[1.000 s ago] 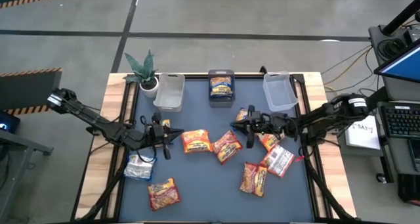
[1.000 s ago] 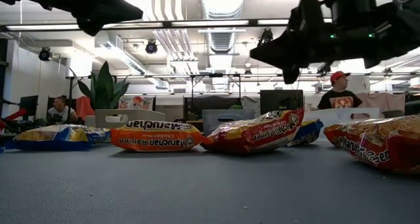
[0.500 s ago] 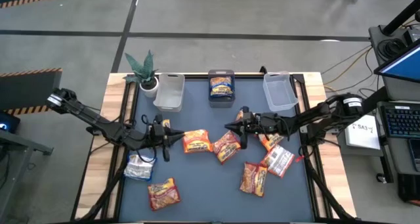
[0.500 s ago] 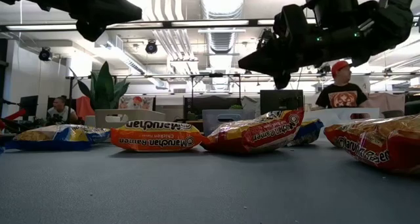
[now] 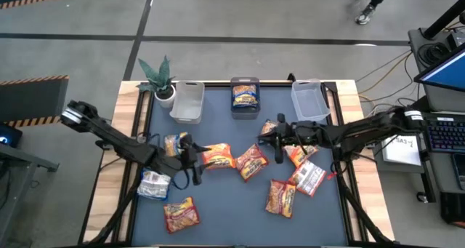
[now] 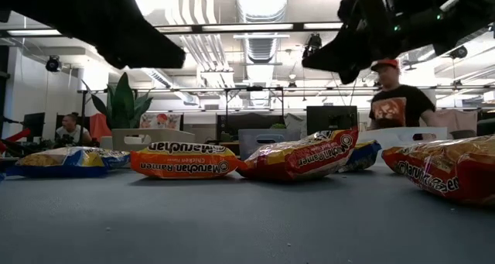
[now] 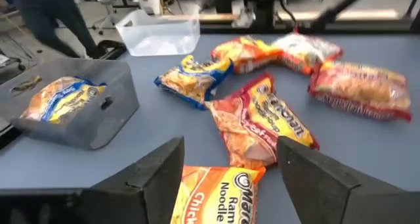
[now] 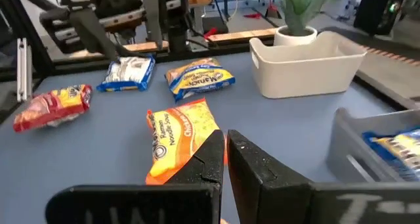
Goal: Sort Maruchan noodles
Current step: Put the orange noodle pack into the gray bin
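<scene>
1. We see the left tool point(image 5: 195, 161) spread wide above the dark surface point(image 5: 232, 212), its two dark fingers point(image 7: 157, 175) straddling the near end of an orange-yellow packet point(image 5: 216, 156) that lies flat just ahead of it, untouched

2. We find the right tool point(image 5: 277, 140) with its fingers point(image 8: 213, 155) nearly closed and holding nothing, poised above the middle of the surface, with a red-and-yellow packet point(image 5: 251, 162) lying just beside and ahead of it

3. We count the Maruchan noodles scattered across the surface: a blue-yellow packet point(image 5: 175, 142) near the left tool, a silvery white and blue packet point(image 5: 153, 185) by the left edge, a red packet point(image 5: 181, 214) at the front left, another red packet point(image 5: 281, 197) and a silvery white packet with red print point(image 5: 309, 177) at the front right

4. We note one blue-yellow packet point(image 5: 245, 96) already resting in the grey centre bin point(image 5: 245, 81) at the back; an opaque whitish bin and a clear bin point(image 5: 187, 102) flank it, beside a potted plant point(image 5: 160, 78)

5. We see the packets as flat, crinkled and glossy, the orange one reading "Maruchan Ramen" point(image 6: 184, 161) at table height
</scene>
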{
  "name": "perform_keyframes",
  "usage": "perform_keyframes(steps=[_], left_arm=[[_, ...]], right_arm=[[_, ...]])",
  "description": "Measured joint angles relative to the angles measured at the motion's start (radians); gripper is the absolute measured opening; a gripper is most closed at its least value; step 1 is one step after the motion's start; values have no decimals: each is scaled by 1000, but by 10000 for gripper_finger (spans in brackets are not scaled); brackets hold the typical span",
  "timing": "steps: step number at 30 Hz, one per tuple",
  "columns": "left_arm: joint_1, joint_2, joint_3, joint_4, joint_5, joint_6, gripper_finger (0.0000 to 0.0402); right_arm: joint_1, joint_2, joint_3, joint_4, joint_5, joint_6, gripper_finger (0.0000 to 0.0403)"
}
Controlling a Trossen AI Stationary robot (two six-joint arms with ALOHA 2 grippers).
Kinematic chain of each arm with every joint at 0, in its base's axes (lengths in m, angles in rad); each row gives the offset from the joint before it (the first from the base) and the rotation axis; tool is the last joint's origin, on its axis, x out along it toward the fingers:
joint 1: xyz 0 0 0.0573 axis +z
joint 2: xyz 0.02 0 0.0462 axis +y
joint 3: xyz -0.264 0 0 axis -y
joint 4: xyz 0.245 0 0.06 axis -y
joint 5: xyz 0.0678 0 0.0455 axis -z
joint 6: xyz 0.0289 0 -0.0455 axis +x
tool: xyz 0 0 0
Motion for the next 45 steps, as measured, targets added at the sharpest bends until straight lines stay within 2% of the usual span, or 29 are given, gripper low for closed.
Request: perform_keyframes(steps=[7,14,20,25,32,36,43,45], left_arm=[[40,183,135,-121,47,26,211],[88,309,310,-414,217,-16,193],[101,394,416,-659,240,-18,189],[101,445,434,-686,267,-25,189],[100,493,437,-678,242,-52,181],[100,506,438,-679,233,-52,139],[102,489,435,-687,227,-61,15],[102,481,435,-684,245,-70,8]], right_arm=[[-12,-160,-2,-84,1,-110,9],[-35,-296,-4,-159,3,-172,9],[-38,-361,-19,-228,2,-172,9],[-38,-366,-22,-229,2,-171,9],[-40,-357,-22,-228,2,-170,9],[-40,-357,-23,-228,2,-169,9],[-40,-357,-23,-228,2,-171,9],[-40,-357,-23,-228,2,-170,9]])
